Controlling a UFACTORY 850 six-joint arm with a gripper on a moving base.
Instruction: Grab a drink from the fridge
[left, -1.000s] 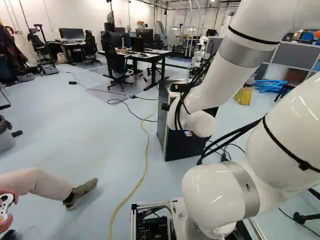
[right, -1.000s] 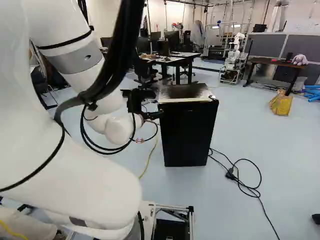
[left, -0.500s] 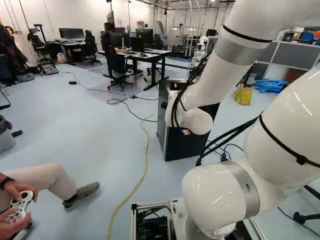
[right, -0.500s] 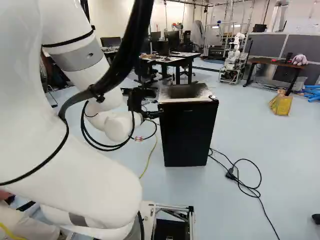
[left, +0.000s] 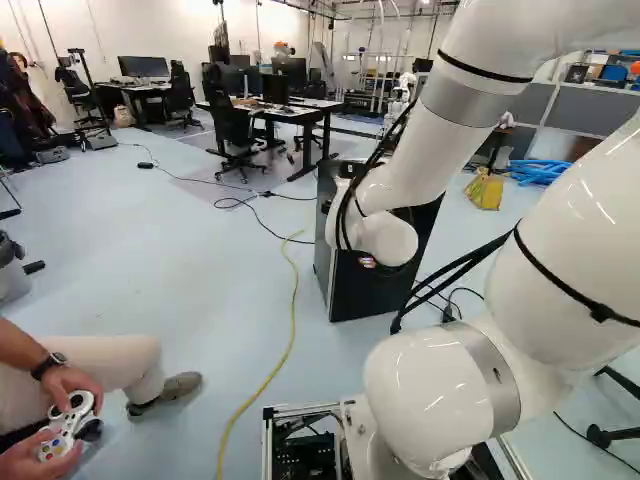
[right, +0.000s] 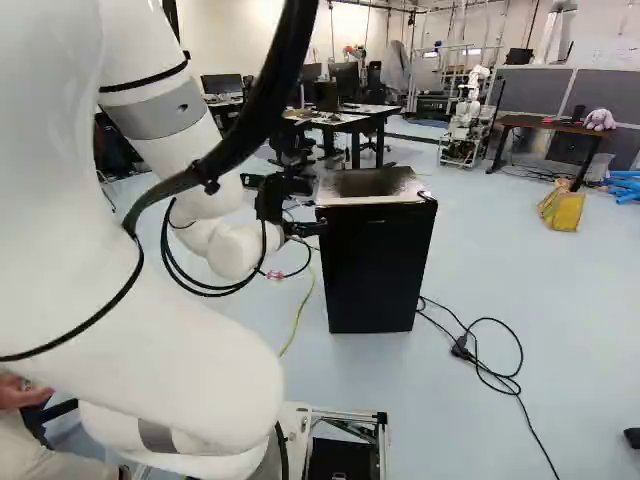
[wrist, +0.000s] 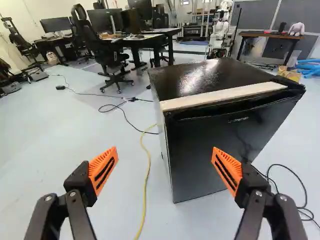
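Tool (right: 308, 229) spread near closed fridge (right: 375, 270); yellow cable (wrist: 148, 172) on floor (wrist: 75, 130) alongside.

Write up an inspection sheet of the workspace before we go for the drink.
Surface: pale floor, cables lying across it.
Job's things: black mini fridge, door looks shut, pale strip along its top front edge. Drink: nothing seen.
Clutter: yellow bag-like object and blue tubes on the floor, beyond the fridge.
Gripper: open, nothing gripped.
Cables: yellow cable beside the fridge; looped black cable on its other side.
Surroundings: desks with monitors, office chair, another robot.
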